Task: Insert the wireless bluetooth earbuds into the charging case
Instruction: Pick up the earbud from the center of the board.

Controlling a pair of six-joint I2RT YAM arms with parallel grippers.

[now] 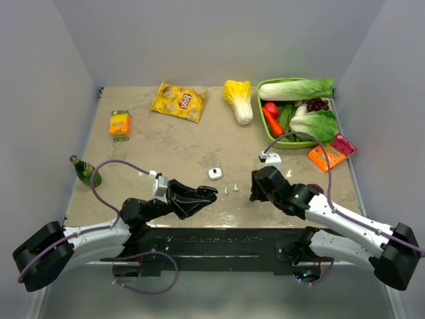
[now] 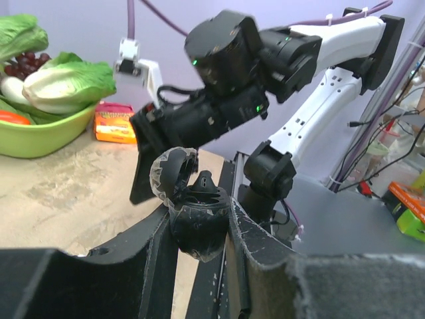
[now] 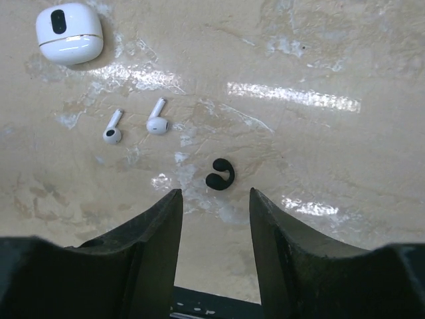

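My left gripper (image 1: pixel 207 194) (image 2: pixel 199 219) is shut on a black charging case (image 2: pixel 198 229), lifted above the table's near edge. Its lid (image 2: pixel 166 171) stands open and a black bud (image 2: pixel 204 181) pokes up from inside. In the right wrist view a black earbud (image 3: pixel 220 174) lies on the table just beyond my right gripper (image 3: pixel 212 199) (image 1: pixel 254 191), which is open with nothing between its fingers. Two white earbuds (image 3: pixel 112 129) (image 3: pixel 158 119) (image 1: pixel 231 189) lie to its left. A shut white charging case (image 3: pixel 69 32) (image 1: pixel 214 174) sits farther back.
A green basin (image 1: pixel 295 143) of vegetables stands back right, with an orange packet (image 1: pixel 327 157) beside it. A cabbage (image 1: pixel 240 100) and a yellow chips bag (image 1: pixel 178 102) lie at the back. At the left are an orange box (image 1: pixel 120 123) and a green bottle (image 1: pixel 85 171).
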